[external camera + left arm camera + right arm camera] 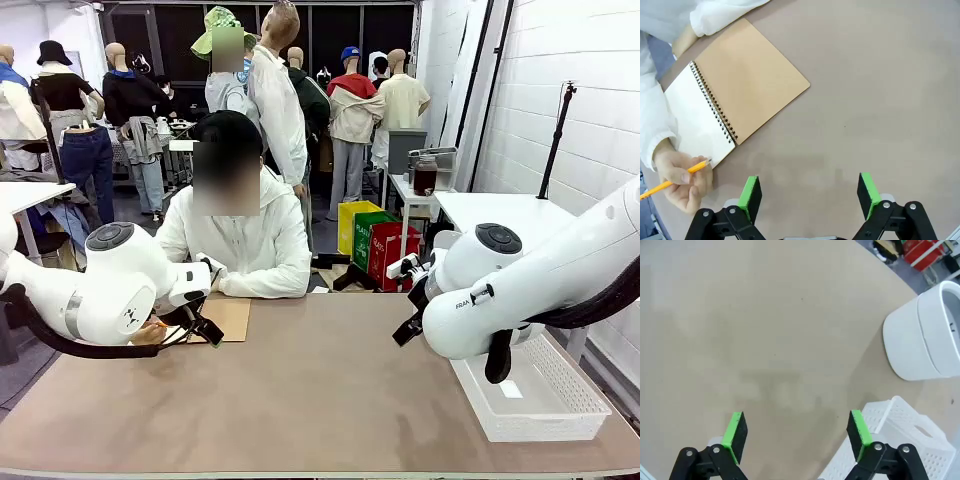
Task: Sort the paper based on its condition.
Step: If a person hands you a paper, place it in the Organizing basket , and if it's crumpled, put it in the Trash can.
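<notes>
Left pincer (810,192) and right pincer (797,435) open, empty. Lower left, a hand (682,177) writes in the notebook (740,90); reaching now could hit it.

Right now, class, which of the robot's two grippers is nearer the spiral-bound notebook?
The left gripper: the open spiral-bound notebook and the person's hand lie just ahead of it, while the right gripper hangs by the white mesh basket.

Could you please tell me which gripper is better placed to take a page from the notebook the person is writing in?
Probably the left: the left gripper hangs open right beside the notebook and the person's hand, while the right gripper hangs open over by the white basket.
</notes>
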Motion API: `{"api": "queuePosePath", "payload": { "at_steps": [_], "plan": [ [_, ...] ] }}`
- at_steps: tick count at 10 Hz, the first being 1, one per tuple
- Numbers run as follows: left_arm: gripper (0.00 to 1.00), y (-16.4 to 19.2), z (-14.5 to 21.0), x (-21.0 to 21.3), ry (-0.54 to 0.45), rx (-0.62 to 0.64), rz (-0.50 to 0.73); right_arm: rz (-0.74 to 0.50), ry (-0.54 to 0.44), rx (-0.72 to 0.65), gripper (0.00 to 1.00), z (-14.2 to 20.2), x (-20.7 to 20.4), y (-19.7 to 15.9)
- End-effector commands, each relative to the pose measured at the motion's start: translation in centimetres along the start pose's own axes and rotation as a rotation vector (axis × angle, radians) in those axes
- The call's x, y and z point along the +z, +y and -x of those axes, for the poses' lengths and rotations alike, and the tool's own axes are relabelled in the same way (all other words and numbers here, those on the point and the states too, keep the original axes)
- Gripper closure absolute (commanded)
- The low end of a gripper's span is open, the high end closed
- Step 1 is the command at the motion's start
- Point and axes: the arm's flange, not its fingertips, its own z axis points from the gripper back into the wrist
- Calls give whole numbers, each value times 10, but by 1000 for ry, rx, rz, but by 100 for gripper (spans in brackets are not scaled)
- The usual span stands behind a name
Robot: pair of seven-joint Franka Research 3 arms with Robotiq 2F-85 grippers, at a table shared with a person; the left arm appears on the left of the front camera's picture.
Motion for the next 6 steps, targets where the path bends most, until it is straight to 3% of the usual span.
{"api": "queuePosePath", "payload": {
  "at_steps": [1,6],
  "plan": [
    [0,0,0,0,0,0,0,0,0,0,0,0,0,0],
    [0,0,0,0,0,0,0,0,0,0,0,0,0,0]
  ]
}}
